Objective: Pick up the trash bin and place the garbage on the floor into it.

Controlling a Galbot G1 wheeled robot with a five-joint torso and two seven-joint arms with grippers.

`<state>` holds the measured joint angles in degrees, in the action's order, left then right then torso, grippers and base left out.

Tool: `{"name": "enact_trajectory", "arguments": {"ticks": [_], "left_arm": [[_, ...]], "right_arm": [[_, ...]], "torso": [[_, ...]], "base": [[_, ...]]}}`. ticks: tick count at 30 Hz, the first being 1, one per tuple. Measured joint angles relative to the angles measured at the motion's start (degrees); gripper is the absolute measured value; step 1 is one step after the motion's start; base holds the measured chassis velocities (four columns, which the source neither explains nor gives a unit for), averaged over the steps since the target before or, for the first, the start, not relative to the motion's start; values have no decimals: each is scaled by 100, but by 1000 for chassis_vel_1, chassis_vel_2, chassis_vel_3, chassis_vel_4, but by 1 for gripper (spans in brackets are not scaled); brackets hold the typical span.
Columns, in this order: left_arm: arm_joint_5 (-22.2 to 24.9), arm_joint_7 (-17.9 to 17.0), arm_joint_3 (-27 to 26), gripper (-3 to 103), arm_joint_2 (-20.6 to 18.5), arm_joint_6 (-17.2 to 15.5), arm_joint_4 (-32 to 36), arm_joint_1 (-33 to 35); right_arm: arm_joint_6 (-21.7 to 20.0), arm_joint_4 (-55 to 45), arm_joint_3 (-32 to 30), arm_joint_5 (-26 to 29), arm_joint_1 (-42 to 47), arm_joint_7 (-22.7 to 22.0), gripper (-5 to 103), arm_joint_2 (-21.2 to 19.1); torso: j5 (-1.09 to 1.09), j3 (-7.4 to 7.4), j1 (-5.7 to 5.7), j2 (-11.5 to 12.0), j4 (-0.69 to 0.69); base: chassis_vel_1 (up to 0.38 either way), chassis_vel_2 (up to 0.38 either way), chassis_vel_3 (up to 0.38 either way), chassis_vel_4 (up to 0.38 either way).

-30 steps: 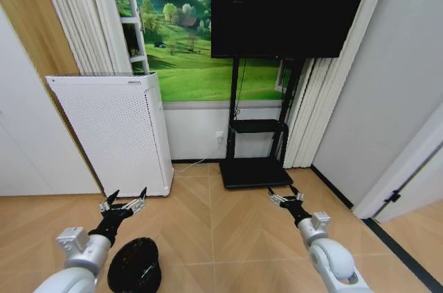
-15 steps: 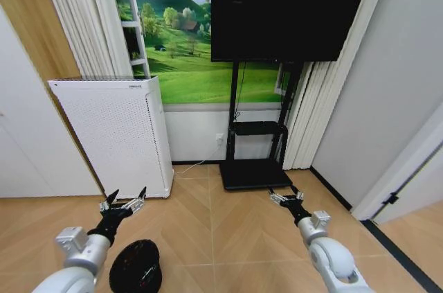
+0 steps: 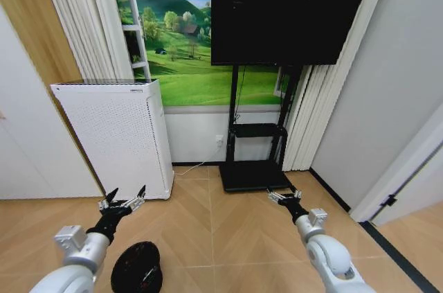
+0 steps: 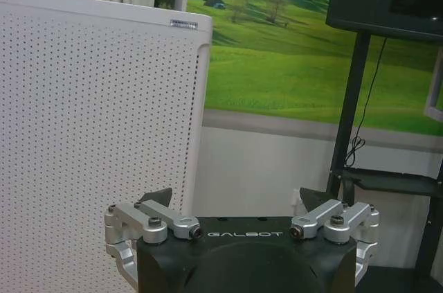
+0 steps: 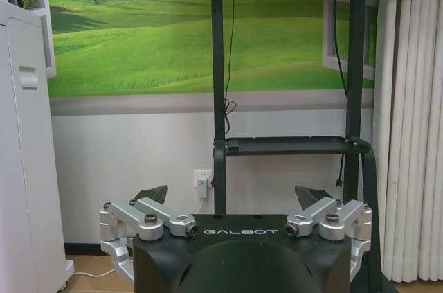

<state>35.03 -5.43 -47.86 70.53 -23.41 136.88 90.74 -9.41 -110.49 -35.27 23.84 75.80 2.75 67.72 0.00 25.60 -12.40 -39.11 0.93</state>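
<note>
A herringbone wood floor (image 3: 228, 224) runs to a white wall with a green-hills mural (image 3: 187, 50), where a white perforated cabinet (image 3: 118, 134) stands left of a dark screen (image 3: 287, 9) on a black stand (image 3: 252, 161), with pale curtains (image 3: 83, 19) at both sides.

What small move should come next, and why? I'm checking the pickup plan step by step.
Probably lower the left gripper toward the trash bin. The bin stands on the wood floor just below and beside that gripper, which is open and holds nothing. The right gripper, also open, hangs farther off, toward the TV stand.
</note>
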Motion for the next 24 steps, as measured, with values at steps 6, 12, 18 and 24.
{"name": "enact_trajectory", "arguments": {"ticks": [6, 12, 18, 24], "left_arm": [[13, -20, 11, 100, 26, -46, -12, -76], [27, -146, 57, 100, 23, -182, -15, -182], [3, -211, 94, 100, 42, -219, -11, -191], [-24, -301, 127, 100, 90, -270, 32, -182]], "right_arm": [[-5, 37, 32, -27, -29, 0, 100, 18], [-17, 65, 49, -25, -100, -2, 100, 27], [-17, 98, 43, -26, -94, -1, 100, 34], [-65, 43, -9, 17, -88, 5, 100, -5]], "torso": [[0, 92, -66, -158, 0], [0, 170, -119, -288, 0], [0, 255, -180, -435, 0], [0, 282, -197, -478, 0]], "base": [[0, 0, 0, 0], [0, 0, 0, 0], [0, 0, 0, 0], [0, 0, 0, 0]]}}
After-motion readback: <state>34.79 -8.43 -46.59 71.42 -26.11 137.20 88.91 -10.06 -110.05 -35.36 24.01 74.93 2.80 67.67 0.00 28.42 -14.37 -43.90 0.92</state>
